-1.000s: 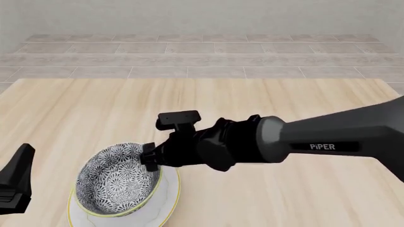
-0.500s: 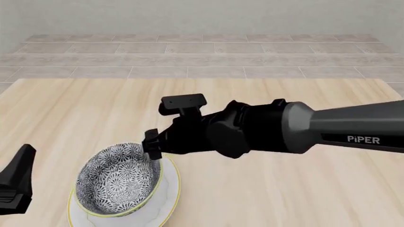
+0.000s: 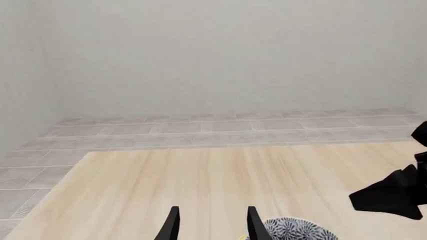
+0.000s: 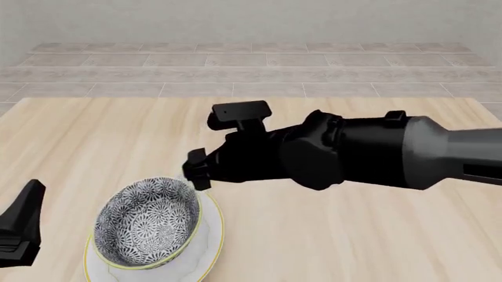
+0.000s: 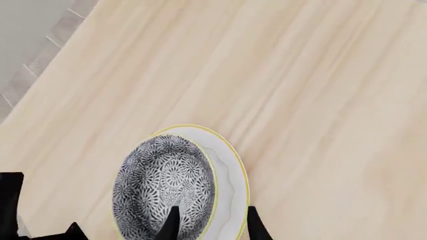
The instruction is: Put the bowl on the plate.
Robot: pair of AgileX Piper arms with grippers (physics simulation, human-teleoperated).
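Observation:
The black-and-white patterned bowl (image 4: 146, 224) rests on the white yellow-rimmed plate (image 4: 210, 226) at the table's front left, sitting toward the plate's left side. My right gripper (image 4: 196, 170) hovers just above and behind the bowl's far right rim, apart from it. In the right wrist view its open gripper (image 5: 212, 227) holds nothing, with the bowl (image 5: 167, 182) and plate (image 5: 230, 172) below. My left gripper (image 4: 22, 230) waits at the far left edge, left of the bowl. The left wrist view shows that gripper (image 3: 212, 227) open, with the bowl's rim (image 3: 293, 231) beside it.
The light wooden table (image 4: 353, 235) stretches right and back to a tiled floor (image 4: 251, 76) and a pale wall. My right arm (image 4: 368, 153) crosses the middle of the table from the right; part of it (image 3: 393, 195) shows in the left wrist view.
My right gripper has risen and drawn back to the right, away from the bowl's rim. The bowl and plate have stayed put, and the left arm has not moved.

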